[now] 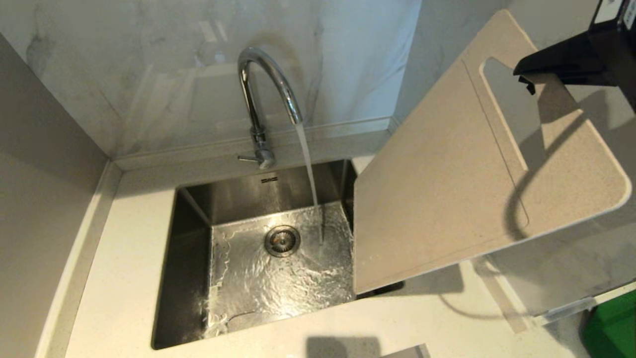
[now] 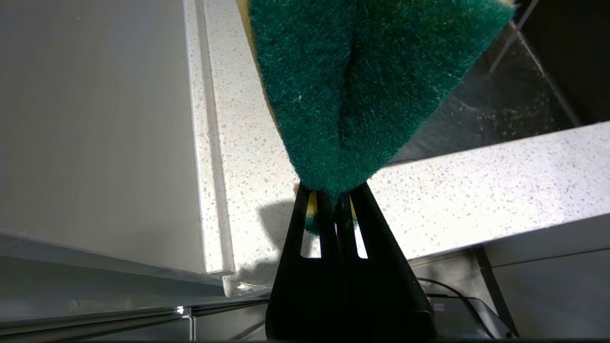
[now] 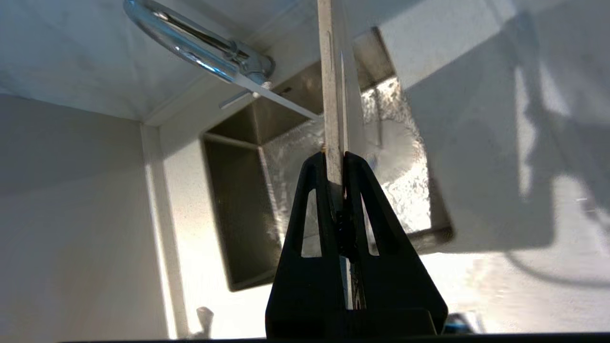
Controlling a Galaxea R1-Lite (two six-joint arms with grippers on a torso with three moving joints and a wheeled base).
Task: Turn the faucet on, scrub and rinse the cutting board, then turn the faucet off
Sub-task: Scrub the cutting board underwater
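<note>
The chrome faucet [image 1: 268, 89] stands behind the sink, and water [image 1: 309, 169] runs from its spout into the basin. The beige cutting board [image 1: 447, 189] hangs tilted in the air to the right, its low corner over the sink's right side, clear of the stream. My right gripper [image 1: 526, 74] is shut on the board's rim by the slot handle. In the right wrist view the board [image 3: 332, 95] shows edge-on between the fingers of the right gripper [image 3: 336, 159]. My left gripper [image 2: 333, 195], outside the head view, is shut on a green scrub sponge [image 2: 362, 81] above the countertop [image 2: 476, 190].
The steel sink [image 1: 194, 209] has a round drain [image 1: 282, 240] and a wet floor. Marble walls close in at the back and right. A green object [image 1: 611, 328] sits low at the right, beyond the counter's edge.
</note>
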